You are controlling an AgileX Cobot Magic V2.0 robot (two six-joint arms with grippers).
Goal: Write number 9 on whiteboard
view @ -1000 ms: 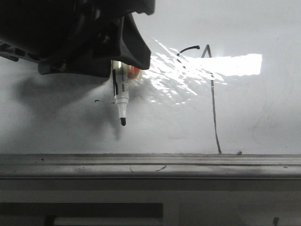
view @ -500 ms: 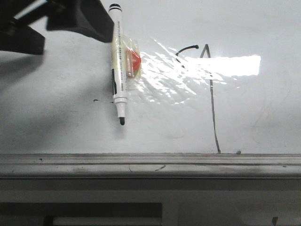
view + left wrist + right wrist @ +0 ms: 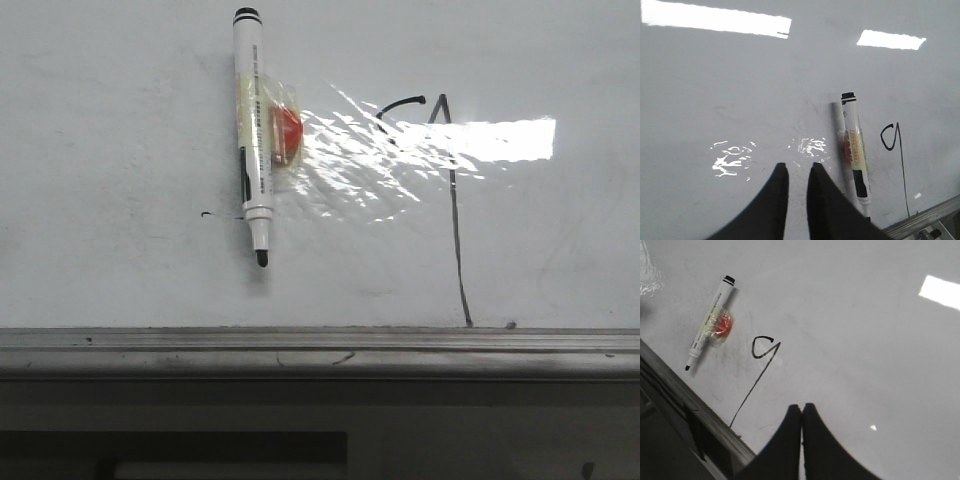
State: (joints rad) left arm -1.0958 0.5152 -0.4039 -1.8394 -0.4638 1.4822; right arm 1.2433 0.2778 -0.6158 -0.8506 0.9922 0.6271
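The number 9 is drawn in thin black strokes on the whiteboard: a curved hook, a peak and a long tail down to the rail. It also shows in the left wrist view and the right wrist view. A white marker with an orange tag lies uncapped on the board left of the 9, tip toward the rail. My left gripper is open and empty above the board beside the marker. My right gripper is shut and empty, away from the marker.
A grey metal rail runs along the board's near edge. A tiny black dash mark sits left of the marker. A bright glare patch lies across the 9.
The left gripper let go of the marker and drew back up and left out of the front view. The marker stays lying on the board.
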